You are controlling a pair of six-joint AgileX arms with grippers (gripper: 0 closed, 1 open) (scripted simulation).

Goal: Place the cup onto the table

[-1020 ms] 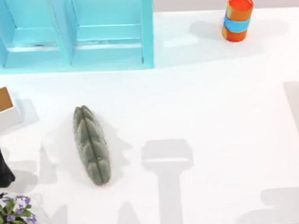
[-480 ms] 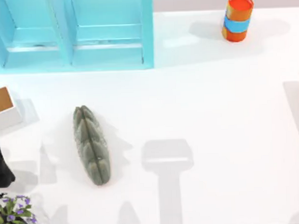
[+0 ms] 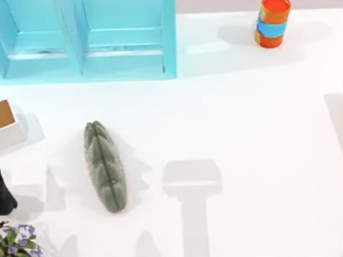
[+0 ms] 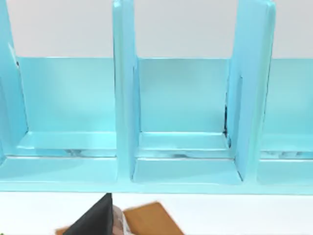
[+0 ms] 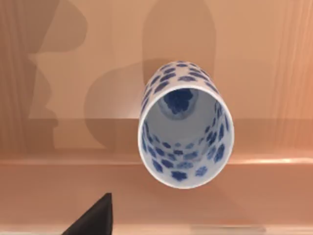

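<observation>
Blue shelf unit (image 3: 84, 38), orange cylinder (image 3: 272, 21), green cactus-like object (image 3: 105, 166).

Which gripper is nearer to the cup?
Right. The right gripper faces the cup's open mouth from close by; the left gripper, at the table's left edge, faces the blue shelf.

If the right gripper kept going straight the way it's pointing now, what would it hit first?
Most likely the cup, seen mouth-on, directly ahead in the right wrist view, in front of an orange-brown wooden surface. How far off it is, I can't tell.
</observation>
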